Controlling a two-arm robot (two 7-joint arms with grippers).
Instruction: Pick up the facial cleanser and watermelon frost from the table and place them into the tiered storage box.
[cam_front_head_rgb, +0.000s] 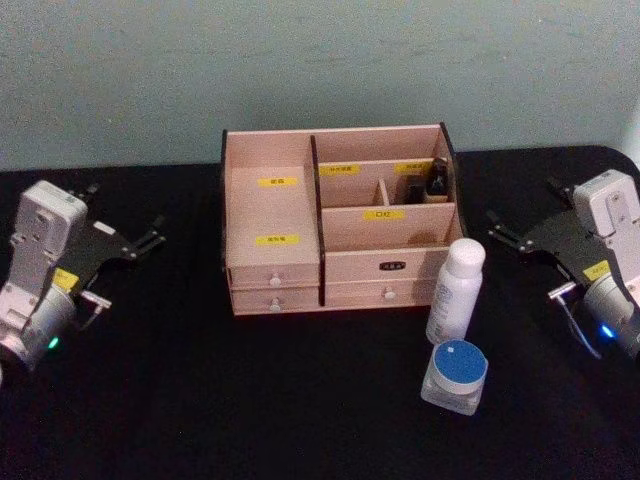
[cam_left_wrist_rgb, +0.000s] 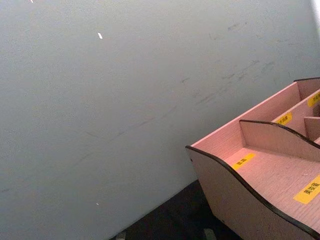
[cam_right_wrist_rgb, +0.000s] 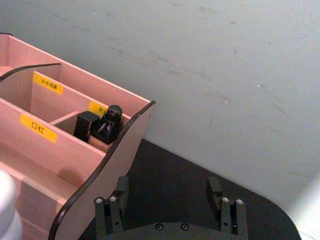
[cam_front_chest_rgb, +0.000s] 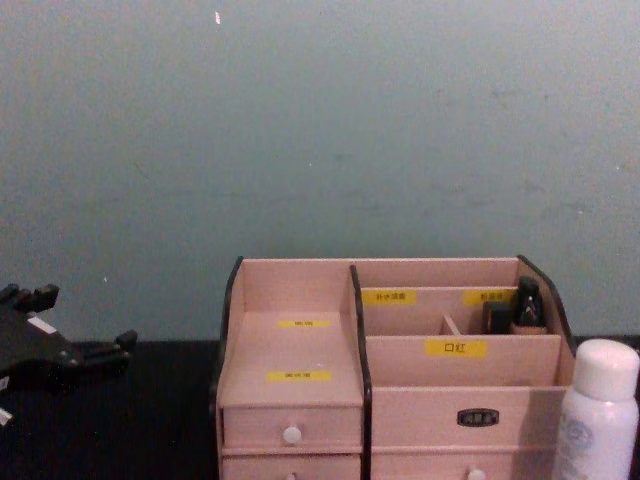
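Flanking tiered storage box (cam_front_head_rgb: 270, 215), well clear; left gripper (cam_front_head_rgb: 152, 234), right gripper (cam_front_head_rgb: 495, 226), both spread

Tiered storage box (cam_front_head_rgb: 270, 215) far centre on table (cam_front_head_rgb: 200, 410). Bottle (cam_front_head_rgb: 456, 290) just before its right near corner; jar (cam_front_head_rgb: 455, 376) nearer, before bottle. Small dark bottles (cam_front_head_rgb: 437, 180) in box's far-right compartment.

Silver-grey wrists (cam_front_head_rgb: 40, 262) with yellow stickers (cam_front_head_rgb: 64, 280), a green light (cam_front_head_rgb: 52, 344) at frame left and a blue light (cam_front_head_rgb: 603, 331) at right, end in the black left gripper (cam_front_head_rgb: 152, 233) and right gripper (cam_front_head_rgb: 495, 226).
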